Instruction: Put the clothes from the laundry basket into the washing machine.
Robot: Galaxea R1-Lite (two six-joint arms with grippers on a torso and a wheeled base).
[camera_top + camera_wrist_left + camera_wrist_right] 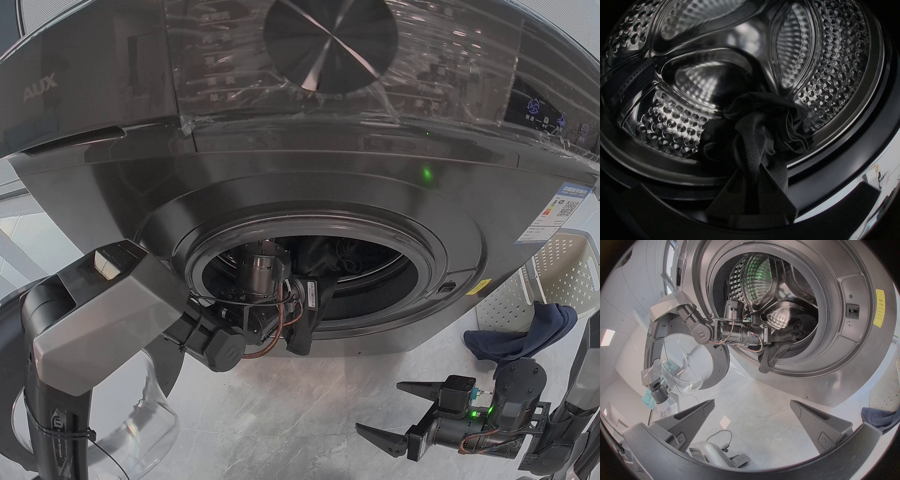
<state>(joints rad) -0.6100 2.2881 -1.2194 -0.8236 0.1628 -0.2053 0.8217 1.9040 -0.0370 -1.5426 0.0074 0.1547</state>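
Grey marbled floor (300, 406), washing machine (312, 187), black garment (759, 134) at mouth

Washing machine (312, 181): one, with one round glass door (684, 365).
Laundry basket (562, 275): one, white.
Garments: two: one black garment (756, 140), one navy garment (525, 337).
Grippers: two: left gripper (771, 337), right gripper (751, 402).
Stickers on the machine front: two: yellow sticker (879, 308), energy label (553, 219).

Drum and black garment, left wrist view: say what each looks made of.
The drum is likely stainless steel with a polished finish: it mirrors light and is stamped with rows of small holes. The black garment is soft matte fabric, perhaps a thin knit: it bunches into limp folds and shows no shine.
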